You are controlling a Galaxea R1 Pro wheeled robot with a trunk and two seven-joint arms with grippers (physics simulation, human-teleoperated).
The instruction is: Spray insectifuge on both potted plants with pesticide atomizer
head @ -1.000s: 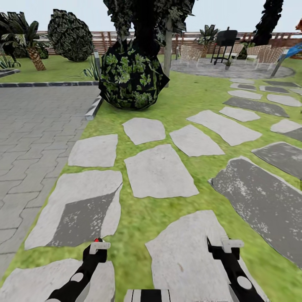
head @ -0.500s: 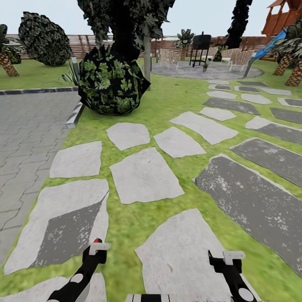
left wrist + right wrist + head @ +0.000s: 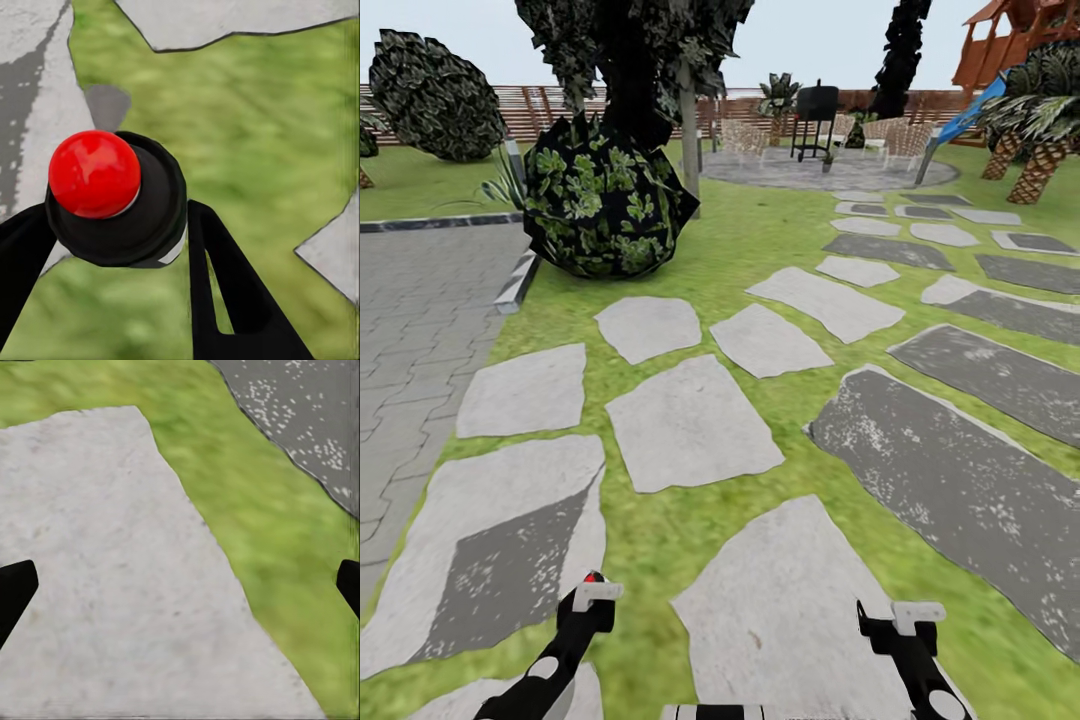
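left wrist view | left hand [image 3: 112,225] clamped on pesticide atomizer [image 3: 112,199] (red top) | right hand [image 3: 180,585] spread apart

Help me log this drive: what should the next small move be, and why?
Probably keep turning right on the spot toward the far patio. The left gripper is shut on the pesticide atomizer, the right gripper is open, and just lawn and stone lie within reach, so spraying here would seem pointless.

Atomizer [image 3: 112,206] top glossy red, collar matt black; stepping stones [image 3: 690,425] rough mottled grey; lawn [image 3: 760,240] matt
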